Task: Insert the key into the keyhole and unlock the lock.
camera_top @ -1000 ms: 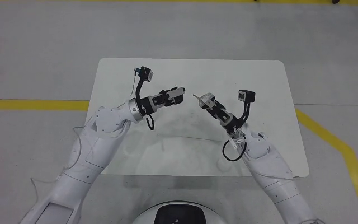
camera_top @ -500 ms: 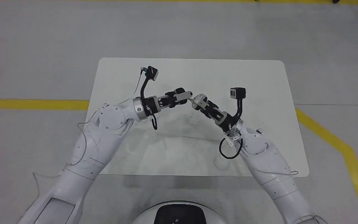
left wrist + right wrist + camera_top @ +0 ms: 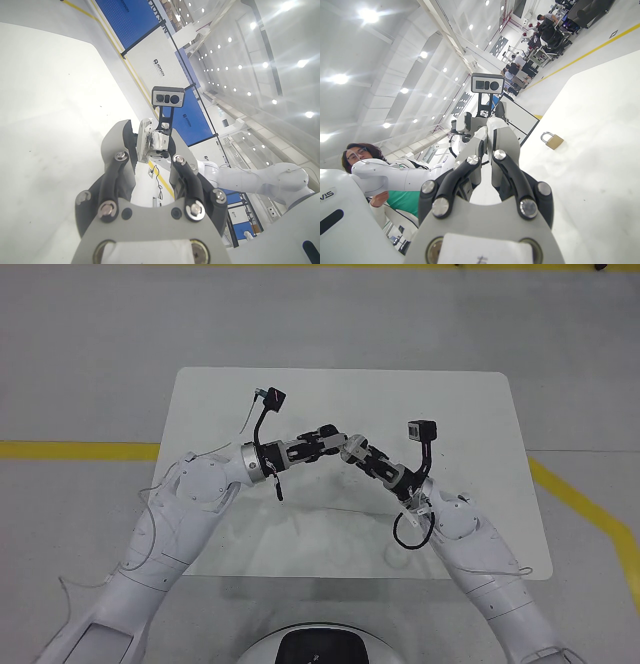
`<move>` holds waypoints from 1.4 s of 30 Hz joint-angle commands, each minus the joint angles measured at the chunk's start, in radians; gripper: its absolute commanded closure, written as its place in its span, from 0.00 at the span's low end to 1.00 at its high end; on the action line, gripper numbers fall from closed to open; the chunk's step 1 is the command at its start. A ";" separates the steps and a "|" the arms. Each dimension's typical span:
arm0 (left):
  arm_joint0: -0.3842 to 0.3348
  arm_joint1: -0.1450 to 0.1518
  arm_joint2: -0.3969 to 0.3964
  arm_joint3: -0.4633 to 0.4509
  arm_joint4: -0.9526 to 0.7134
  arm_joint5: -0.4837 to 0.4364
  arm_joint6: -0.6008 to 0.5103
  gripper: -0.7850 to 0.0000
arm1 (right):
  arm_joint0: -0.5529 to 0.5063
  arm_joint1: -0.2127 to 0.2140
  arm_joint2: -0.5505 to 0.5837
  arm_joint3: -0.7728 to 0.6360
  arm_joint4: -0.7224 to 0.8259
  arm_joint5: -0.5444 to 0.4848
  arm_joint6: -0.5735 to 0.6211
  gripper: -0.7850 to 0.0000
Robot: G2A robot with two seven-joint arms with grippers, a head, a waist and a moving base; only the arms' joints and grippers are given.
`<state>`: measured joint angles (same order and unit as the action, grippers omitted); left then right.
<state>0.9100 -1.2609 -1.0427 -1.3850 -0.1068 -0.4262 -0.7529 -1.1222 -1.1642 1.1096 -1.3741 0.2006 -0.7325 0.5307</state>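
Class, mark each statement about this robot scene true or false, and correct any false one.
1. The left gripper is shut on a silver metal object. True.
2. A brass padlock lies on the table. True.
3. The right gripper has its fingers spread wide. False: its fingers are closed together.
4. The two grippers are at opposite ends of the table. False: they are almost tip to tip above its middle.
5. The right gripper holds the brass padlock. False: the padlock lies on the table, apart from both grippers.
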 commanded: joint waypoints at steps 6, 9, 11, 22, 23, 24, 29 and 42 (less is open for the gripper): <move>0.004 0.000 0.000 -0.003 0.002 0.007 0.005 0.88 | -0.017 0.001 0.015 -0.006 0.003 -0.007 -0.005 1.00; 0.004 0.000 -0.001 -0.003 0.003 0.010 0.006 1.00 | -0.022 0.001 0.021 -0.010 0.003 -0.004 -0.007 1.00; 0.002 0.001 -0.002 -0.003 0.016 0.003 0.004 1.00 | -0.026 0.001 0.026 -0.013 0.002 -0.003 -0.011 1.00; 0.001 0.001 0.002 -0.004 0.075 -0.003 0.039 1.00 | -0.035 0.000 0.039 -0.023 0.001 0.020 -0.009 0.74; 0.000 0.001 0.004 -0.006 0.081 -0.006 0.039 1.00 | -0.034 -0.001 0.037 -0.022 0.003 0.023 -0.005 0.73; 0.000 0.001 0.006 -0.007 0.088 -0.012 0.038 1.00 | -0.032 -0.001 0.035 -0.021 0.004 0.027 0.000 0.72; -0.002 0.002 0.008 -0.010 0.136 -0.032 0.048 1.00 | -0.023 -0.003 0.030 -0.018 0.006 0.050 0.022 0.76; 0.000 0.007 -0.009 -0.008 0.144 -0.042 0.051 1.00 | -0.003 -0.004 0.022 -0.027 -0.013 0.113 0.085 1.00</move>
<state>0.9101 -1.2545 -1.0510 -1.3930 0.0363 -0.4685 -0.7014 -1.1268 -1.1679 1.1312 -1.4002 0.1905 -0.6228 0.6131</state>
